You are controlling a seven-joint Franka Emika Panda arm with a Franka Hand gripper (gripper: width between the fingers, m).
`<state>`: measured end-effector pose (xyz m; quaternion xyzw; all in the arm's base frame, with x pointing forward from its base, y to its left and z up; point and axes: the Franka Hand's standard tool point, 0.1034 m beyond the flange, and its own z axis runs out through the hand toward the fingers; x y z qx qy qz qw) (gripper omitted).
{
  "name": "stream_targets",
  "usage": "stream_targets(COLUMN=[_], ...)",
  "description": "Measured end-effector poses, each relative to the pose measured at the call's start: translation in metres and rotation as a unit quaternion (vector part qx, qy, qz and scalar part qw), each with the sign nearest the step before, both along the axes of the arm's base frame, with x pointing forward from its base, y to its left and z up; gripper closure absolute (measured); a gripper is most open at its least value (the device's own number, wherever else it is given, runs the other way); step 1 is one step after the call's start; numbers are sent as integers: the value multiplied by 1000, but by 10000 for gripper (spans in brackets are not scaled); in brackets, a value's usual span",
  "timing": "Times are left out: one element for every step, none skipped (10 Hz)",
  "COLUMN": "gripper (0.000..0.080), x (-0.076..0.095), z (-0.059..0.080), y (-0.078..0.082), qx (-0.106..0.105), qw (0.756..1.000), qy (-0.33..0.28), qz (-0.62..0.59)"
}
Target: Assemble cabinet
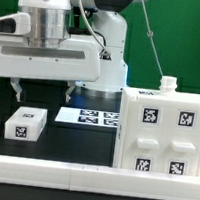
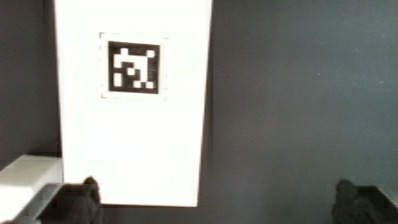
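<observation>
Wrist view puts panel (image 2: pixel 134 120) edge between end effector's (image 2: pixel 222 205) seemingly parted fingers (image 2: pixel 80 203).

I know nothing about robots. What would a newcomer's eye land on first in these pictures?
First comes the big white cabinet on the exterior view's right, a boxy block dotted with black-and-white square tags. Next is the robot's claw, open and hanging over a small white tagged piece that lies on the dark table toward the exterior view's left.
</observation>
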<state>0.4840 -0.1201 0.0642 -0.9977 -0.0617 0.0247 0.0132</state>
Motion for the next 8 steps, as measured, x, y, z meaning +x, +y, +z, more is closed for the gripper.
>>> stream_targets(gripper=[150,150,150,150,150,150,150,150], x=[-7,-14,-17,-18,-20,-21,-23,-26], z=[-10,-16,-19,-22,-26,-29,-33,-37], y=[-14,-25,-29,-29,-27,-27,-27,-27], qx=[-2,-2,-2,-2,-1,-2,-3,-3], qw=[1000,1000,1000,1000,1000,1000,1000,1000], qy=[0,6,9,11,15,16,19,23], qz=[-3,-6,-7,-7,-7,-6,-6,-6])
